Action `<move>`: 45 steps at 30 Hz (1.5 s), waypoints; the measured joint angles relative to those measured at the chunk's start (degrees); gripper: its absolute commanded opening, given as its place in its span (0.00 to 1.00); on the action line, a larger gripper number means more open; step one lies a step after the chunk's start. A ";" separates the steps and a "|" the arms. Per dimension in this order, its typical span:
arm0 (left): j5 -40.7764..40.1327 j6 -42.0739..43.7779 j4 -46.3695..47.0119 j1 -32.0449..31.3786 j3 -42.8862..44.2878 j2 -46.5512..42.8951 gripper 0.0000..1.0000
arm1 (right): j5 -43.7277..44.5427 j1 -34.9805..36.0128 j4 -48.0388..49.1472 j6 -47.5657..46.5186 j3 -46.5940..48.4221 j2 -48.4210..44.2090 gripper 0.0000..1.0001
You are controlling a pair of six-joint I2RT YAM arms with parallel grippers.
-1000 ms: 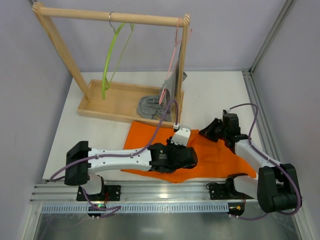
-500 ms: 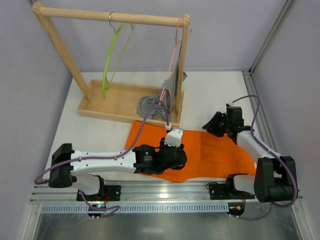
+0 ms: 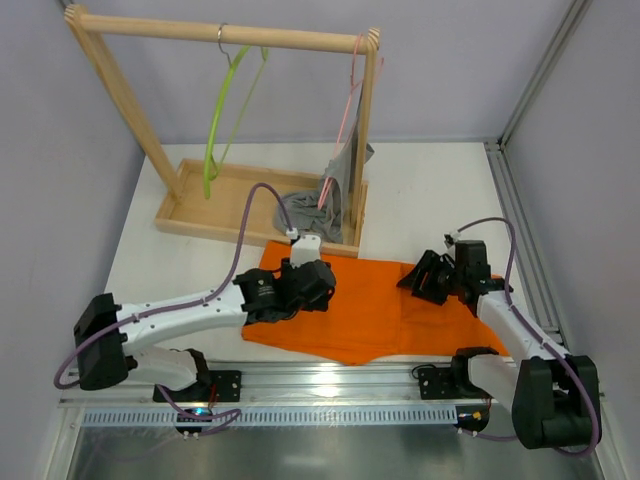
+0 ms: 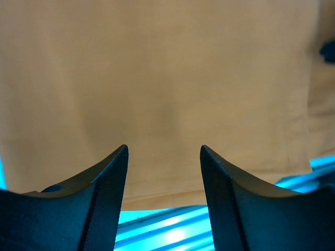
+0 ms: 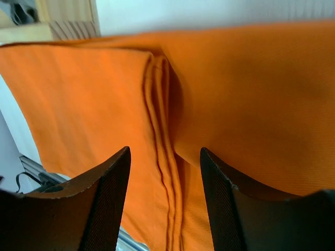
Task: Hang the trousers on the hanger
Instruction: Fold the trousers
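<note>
On the table (image 3: 430, 190), near edge: 1 pair orange trousers (image 3: 370, 305), lying flat, part folded. Left pincer (image 4: 163, 151) and right pincer (image 5: 165, 151): jaws apart over the cloth, gripping nothing. 1 lime-green hanger (image 3: 213, 130), hung on the wooden rack (image 3: 200, 33), well apart from the trousers.

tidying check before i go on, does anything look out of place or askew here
The grey garment hangs askew from the pink hanger, its lower part slumped in a heap in the wooden tray. The orange trousers lie folded flat; nothing else looks odd.
</note>
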 measured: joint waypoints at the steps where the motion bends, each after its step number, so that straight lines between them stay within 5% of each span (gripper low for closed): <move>1: 0.37 -0.15 -0.26 1.33 -0.44 -0.66 0.60 | -0.20 0.15 0.09 0.04 -1.14 -0.46 0.58; 8: 4.59 -1.27 -2.21 18.71 -6.64 -6.49 0.66 | -0.55 7.41 4.79 2.80 -5.16 2.10 0.55; 13: 5.77 -1.18 -3.39 31.10 -10.88 -7.52 0.69 | 2.05 14.29 7.74 5.38 -5.16 4.26 0.31; 20: 9.14 1.20 -1.49 37.09 -11.96 -0.07 0.70 | 4.87 18.18 9.79 7.63 -5.09 4.87 0.05; 23: 11.13 2.14 1.11 37.16 -13.94 1.29 0.68 | 5.66 18.25 9.33 7.82 -5.09 4.66 0.04; 26: 11.87 2.89 2.16 37.68 -15.56 2.54 0.47 | 6.03 18.34 8.85 7.82 -5.09 3.37 0.04; 27: 12.13 3.04 2.47 37.99 -15.65 3.41 0.19 | 6.08 18.36 8.83 7.82 -5.09 2.91 0.04; 29: 13.29 3.21 3.43 38.80 -15.58 5.60 0.01 | 6.14 18.80 9.01 8.04 -5.11 2.38 0.04; 37: 12.48 1.33 -0.50 46.40 -13.94 6.10 0.00 | 9.42 27.12 14.82 12.66 -4.98 4.68 0.04; 38: 12.13 1.09 -1.09 48.09 -14.47 4.98 0.01 | 9.84 28.68 16.17 13.66 -4.61 5.62 0.04; 42: 8.87 0.44 -5.20 52.78 -16.02 -3.02 0.67 | 12.26 33.55 16.37 15.72 0.07 9.75 0.04; 45: 7.19 0.83 -6.91 54.10 -14.95 -7.28 0.69 | 14.80 34.25 11.58 15.82 3.98 10.88 0.04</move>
